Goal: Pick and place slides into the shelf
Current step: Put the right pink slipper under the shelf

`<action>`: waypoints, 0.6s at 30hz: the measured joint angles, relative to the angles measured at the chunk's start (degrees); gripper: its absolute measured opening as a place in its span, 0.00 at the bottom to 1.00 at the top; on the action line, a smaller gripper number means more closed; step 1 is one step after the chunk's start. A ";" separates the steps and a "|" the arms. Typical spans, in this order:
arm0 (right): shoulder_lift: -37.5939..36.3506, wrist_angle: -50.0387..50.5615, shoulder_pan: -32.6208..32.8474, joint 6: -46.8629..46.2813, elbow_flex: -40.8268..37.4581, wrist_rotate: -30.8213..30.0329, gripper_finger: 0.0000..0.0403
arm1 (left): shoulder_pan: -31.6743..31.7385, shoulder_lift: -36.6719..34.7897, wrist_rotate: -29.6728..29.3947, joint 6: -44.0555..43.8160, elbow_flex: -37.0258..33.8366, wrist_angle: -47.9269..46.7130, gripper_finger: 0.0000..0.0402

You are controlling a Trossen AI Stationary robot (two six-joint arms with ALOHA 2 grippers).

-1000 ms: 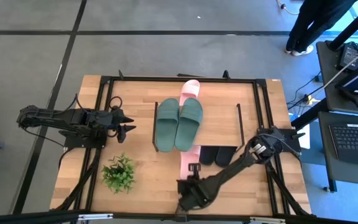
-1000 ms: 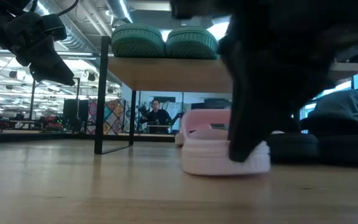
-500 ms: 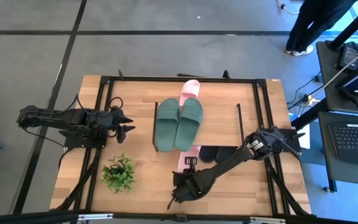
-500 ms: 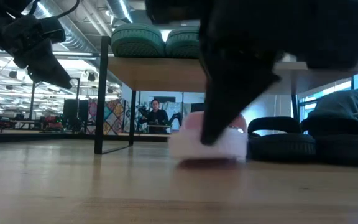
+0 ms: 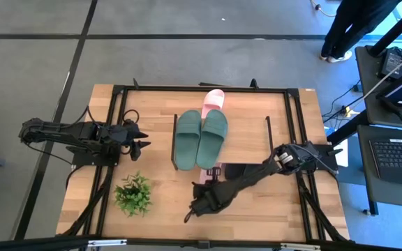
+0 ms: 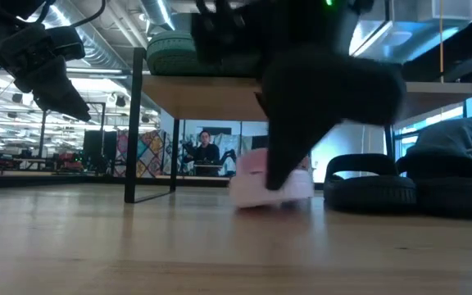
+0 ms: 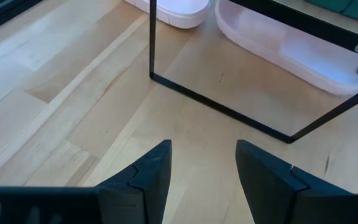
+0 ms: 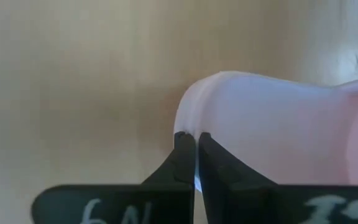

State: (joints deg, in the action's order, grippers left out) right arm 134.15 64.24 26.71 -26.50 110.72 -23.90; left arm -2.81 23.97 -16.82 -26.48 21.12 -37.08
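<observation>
On the shelf (image 5: 250,129) sit 2 green slides (image 5: 199,137).

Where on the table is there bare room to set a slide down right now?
Bare wood lies between the left gripper and the shelf, and along the front edge right of the plant. The shelf top right of the green slides is free. It is crowded under the shelf front, where the right gripper pinches a pink slide beside the black slides.

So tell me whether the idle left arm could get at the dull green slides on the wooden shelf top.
Probably yes: the left gripper hovers open beside the shelf, and nothing covers the green slides.
</observation>
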 joint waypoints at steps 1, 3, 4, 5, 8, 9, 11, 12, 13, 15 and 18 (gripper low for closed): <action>-0.01 0.67 -0.11 -0.01 -0.51 -0.01 0.02 | 0.00 0.00 0.00 0.00 0.00 0.00 0.42; -0.04 1.84 -0.14 -0.16 -1.68 -0.02 0.02 | 0.02 0.00 0.00 0.00 0.00 0.00 0.42; -0.04 2.41 -0.14 -0.17 -2.11 -0.03 0.02 | 0.00 0.00 0.00 0.00 0.00 0.00 0.42; -0.09 2.89 -0.12 -0.15 -2.50 0.14 0.02 | 0.01 0.00 0.00 0.00 0.00 0.00 0.42; -0.20 2.97 0.11 -0.40 -3.82 0.82 0.02 | 0.00 0.01 0.00 -0.02 0.00 0.00 0.42; -0.21 3.00 0.27 -0.57 -3.99 0.83 0.02 | 0.01 0.00 0.00 -0.01 0.00 0.00 0.42; -0.22 4.14 0.76 -1.34 -4.06 1.04 0.02 | 0.00 0.00 0.00 -0.02 0.00 0.00 0.42; -0.22 4.49 1.04 -1.54 -4.08 1.03 0.02 | 0.00 0.00 0.00 -0.02 0.00 0.00 0.42; -0.22 4.75 1.32 -1.67 -4.14 1.04 0.02 | 0.02 0.01 -0.01 -0.02 0.00 0.00 0.42; -0.22 5.33 1.75 -1.72 -4.14 0.84 0.02 | 0.00 0.01 -0.02 0.00 0.00 0.00 0.42; -0.20 7.23 2.16 -3.28 -4.14 1.08 0.05 | 0.00 0.00 -0.40 -0.02 0.00 0.01 0.42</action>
State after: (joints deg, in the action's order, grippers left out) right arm 133.95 71.47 28.86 -29.78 106.59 -22.82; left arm -2.80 23.97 -17.22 -26.50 21.12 -37.07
